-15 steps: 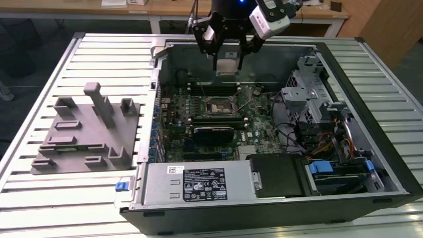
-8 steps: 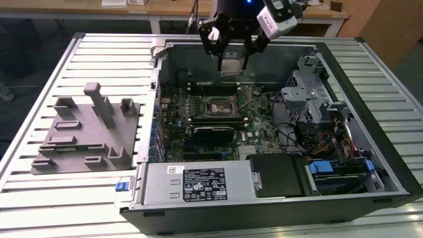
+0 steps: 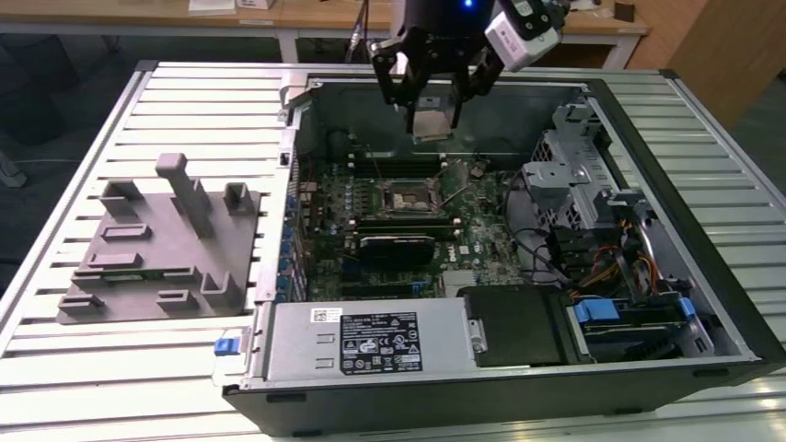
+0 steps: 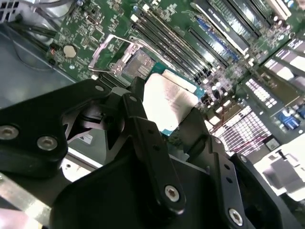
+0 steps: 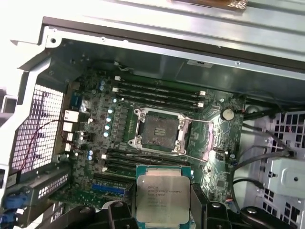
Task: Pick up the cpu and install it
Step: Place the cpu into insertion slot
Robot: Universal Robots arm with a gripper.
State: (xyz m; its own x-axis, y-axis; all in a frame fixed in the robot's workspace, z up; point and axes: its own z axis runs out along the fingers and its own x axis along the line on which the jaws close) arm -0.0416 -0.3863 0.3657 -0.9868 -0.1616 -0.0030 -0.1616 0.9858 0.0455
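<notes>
Evidently we were carrying the chip over the open black and silver steel computer case [image 3: 516,396], so we judged that the step called for keeping clear of its walls. Inside lay the green motherboard [image 3: 473,235], and on it the dark square socket [image 5: 158,130] with its metal frame and an empty bed. We reckoned the chip should travel level and squared to that frame, with no tilt and no harder squeeze than needed. Our black two-finger gripper [image 3: 436,110] hung raised above the board, apart from the socket. Its fingers [image 4: 143,129] were closed on opposite edges of the cpu [image 5: 162,199]. That chip was small, flat and square. Its silver-grey metal top was shiny with faint print, inside a thin pale greenish rim.
</notes>
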